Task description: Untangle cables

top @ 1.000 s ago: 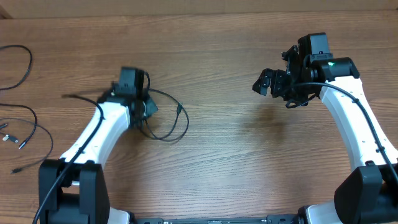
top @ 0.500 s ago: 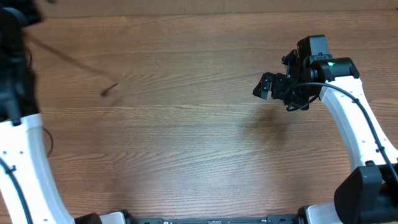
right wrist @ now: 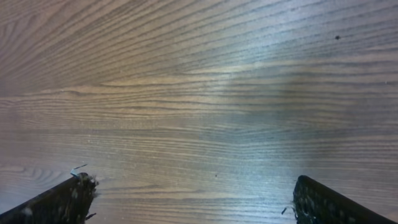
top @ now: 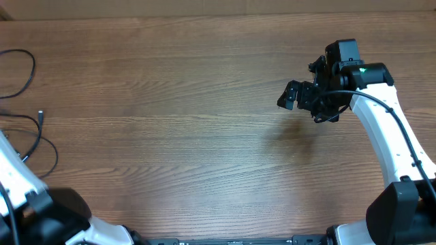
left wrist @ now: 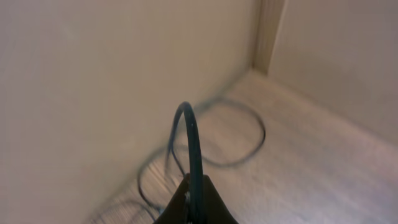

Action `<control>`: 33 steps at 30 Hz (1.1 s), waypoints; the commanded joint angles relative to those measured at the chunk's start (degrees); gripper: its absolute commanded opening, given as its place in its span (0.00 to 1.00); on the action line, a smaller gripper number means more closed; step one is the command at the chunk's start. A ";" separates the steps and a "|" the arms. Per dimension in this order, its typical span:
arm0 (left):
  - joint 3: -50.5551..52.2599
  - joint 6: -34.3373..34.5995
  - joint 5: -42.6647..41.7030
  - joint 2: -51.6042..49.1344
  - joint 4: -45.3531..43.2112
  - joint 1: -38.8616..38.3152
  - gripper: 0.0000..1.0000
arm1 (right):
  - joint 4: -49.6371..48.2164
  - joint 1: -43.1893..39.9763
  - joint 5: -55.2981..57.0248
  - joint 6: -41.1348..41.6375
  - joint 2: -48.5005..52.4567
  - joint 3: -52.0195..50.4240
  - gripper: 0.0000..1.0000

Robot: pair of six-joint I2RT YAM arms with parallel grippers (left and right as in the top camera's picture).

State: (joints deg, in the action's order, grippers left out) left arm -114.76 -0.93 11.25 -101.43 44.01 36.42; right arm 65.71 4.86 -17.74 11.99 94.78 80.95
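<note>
- Two arms stand at the near edge. The left arm is in the near left corner, mostly cut off by the frame. The right arm is on the right and reaches in over the tabletop
- There are two hands, one on each arm. The left hand does not show from overhead. In its own wrist view the two fingers are pressed together at their tips on one black cable
- This cable rises out of the pinch in a narrow arch and bends over at the top. Where its far end runs is lost in blur
- The right hand is spread wide. Its two fingers sit at the lower corners of the right wrist view with only bare wood grain between them. It holds nothing and touches nothing that shows
- From overhead, the right hand hangs over the right-centre of the tabletop, well apart from every cord
- The other thin black cables lie at the left edge of the tabletop. One open loop lies farther back, and two curved strands lie nearer
- One of the nearer strands ends in a small plug end. All of them run off the left edge, so the number of separate cords cannot be told
- Beyond the pinched cable, the left wrist view shows at least two blurred dark loops lying on pale wood beside a plain beige wall
</note>
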 commanded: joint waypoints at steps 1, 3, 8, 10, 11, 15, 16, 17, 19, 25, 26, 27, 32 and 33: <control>-0.57 4.72 -0.87 -6.34 2.43 -0.37 0.11 | -0.11 -0.04 0.13 -0.02 -0.24 0.00 1.00; -0.57 4.90 -0.81 -10.21 4.92 -0.72 0.21 | -0.46 -0.04 0.11 -0.02 -0.24 0.00 1.00; -0.59 9.35 -0.79 -12.63 7.23 -1.31 1.00 | -0.87 -0.04 0.11 -0.02 -0.24 0.00 1.00; -0.59 9.33 -0.76 -10.51 7.17 -1.92 1.00 | -0.90 -0.04 0.13 -0.02 -0.24 0.00 1.00; -0.59 9.35 -0.87 -9.33 7.15 -2.27 0.99 | -0.94 -0.04 0.11 -0.02 -0.24 0.00 1.00; -0.59 10.49 -2.60 -1.68 8.44 -4.37 1.00 | -2.01 -0.04 -0.17 0.42 -0.26 0.02 1.00; -0.59 11.54 -3.50 1.27 9.73 -5.05 1.00 | -2.32 -0.04 -0.31 0.42 -0.26 0.13 1.00; -0.59 13.33 -4.48 4.50 11.47 -5.79 0.99 | -2.60 -0.04 -0.31 0.42 -0.31 0.26 1.00; -0.59 15.74 -8.48 9.25 13.42 -7.58 1.00 | -2.56 -0.04 -0.31 0.42 -0.59 1.11 1.00; -0.59 18.99 -25.42 18.88 24.00 -14.88 1.00 | 1.25 -0.07 -0.26 -0.11 -5.29 8.35 1.00; -0.59 18.99 -27.61 19.26 26.12 -15.89 1.00 | 2.62 -0.07 -0.22 -0.55 -6.40 9.90 1.00; -0.59 18.97 -29.05 19.28 27.26 -16.44 1.00 | 3.98 -0.07 0.52 -0.90 -7.50 11.32 1.00; -0.57 18.95 -28.70 18.49 31.98 -17.07 1.00 | 9.29 -0.07 10.27 -1.77 -15.87 16.41 1.00; -0.57 18.95 -28.68 18.38 32.35 -17.07 1.00 | 9.51 -0.07 10.75 -1.79 -17.20 16.63 1.00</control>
State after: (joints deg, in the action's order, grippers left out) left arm -115.42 17.26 -15.90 -82.65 75.55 19.51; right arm 74.70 4.86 -12.38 10.72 82.32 95.13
